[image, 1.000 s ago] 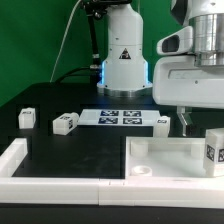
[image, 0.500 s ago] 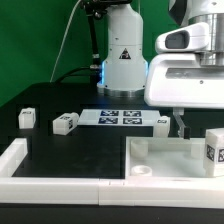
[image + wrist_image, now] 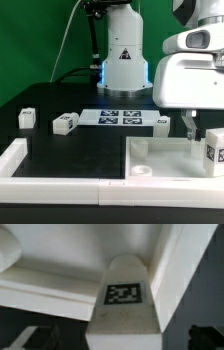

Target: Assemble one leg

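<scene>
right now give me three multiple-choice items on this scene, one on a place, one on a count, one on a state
1. Where does the marker board lie in the exterior view?
A. on the black table, before the robot's base
B. inside the white tray
C. on top of a leg

2. How many small white legs lie loose on the exterior view's left part of the table?
A. none
B. two
C. five

3. How does the tagged leg at the exterior view's right edge stand?
A. flat on its side
B. upright
C. upside down in the gripper

Answers: 1 A, the board rests flat on the dark table. 2 B, one leg and another show there. 3 B, it stands tall inside the tray.
</scene>
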Motion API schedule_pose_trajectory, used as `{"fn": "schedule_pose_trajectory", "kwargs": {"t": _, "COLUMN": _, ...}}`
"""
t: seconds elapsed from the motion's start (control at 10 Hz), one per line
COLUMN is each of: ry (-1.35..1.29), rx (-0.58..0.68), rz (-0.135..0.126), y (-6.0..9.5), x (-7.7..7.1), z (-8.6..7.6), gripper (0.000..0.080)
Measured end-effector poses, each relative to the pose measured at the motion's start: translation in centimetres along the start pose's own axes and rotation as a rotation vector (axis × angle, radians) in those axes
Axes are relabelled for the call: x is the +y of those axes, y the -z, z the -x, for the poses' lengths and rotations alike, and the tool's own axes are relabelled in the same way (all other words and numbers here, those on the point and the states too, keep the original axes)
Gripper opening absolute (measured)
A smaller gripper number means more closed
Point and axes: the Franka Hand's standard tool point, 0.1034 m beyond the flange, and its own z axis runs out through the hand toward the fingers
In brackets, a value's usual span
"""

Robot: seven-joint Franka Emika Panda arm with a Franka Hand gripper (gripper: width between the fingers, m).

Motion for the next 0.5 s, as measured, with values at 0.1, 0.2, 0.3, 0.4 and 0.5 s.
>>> {"fn": "schedule_pose_trajectory", "kwargs": {"t": 0.1, "ry": 0.000, "rx": 0.000, "rz": 0.000, "y": 0.00, "x": 0.01, "z": 0.00, "gripper": 0.0637}}
{"fn": "schedule_pose_trajectory", "kwargs": {"t": 0.2, "ry": 0.000, "rx": 0.000, "rz": 0.000, "y": 0.00, "x": 0.02, "z": 0.00, "gripper": 0.0468}}
{"fn": "schedule_pose_trajectory", "kwargs": {"t": 0.3, "ry": -0.001, "rx": 0.001, "rz": 0.000, "y": 0.02, "x": 0.01, "z": -0.02, "gripper": 0.0292}}
{"fn": "schedule_pose_trajectory", "kwargs": {"t": 0.4, "ry": -0.049, "rx": 0.001, "rz": -0.001, "y": 0.03, "x": 0.00, "z": -0.04, "gripper": 0.0295}}
{"fn": "schedule_pose_trajectory", "kwargs": {"t": 0.5, "ry": -0.053, "rx": 0.002, "rz": 0.000, "y": 0.04, "x": 0.01, "z": -0.07, "gripper": 0.0295}}
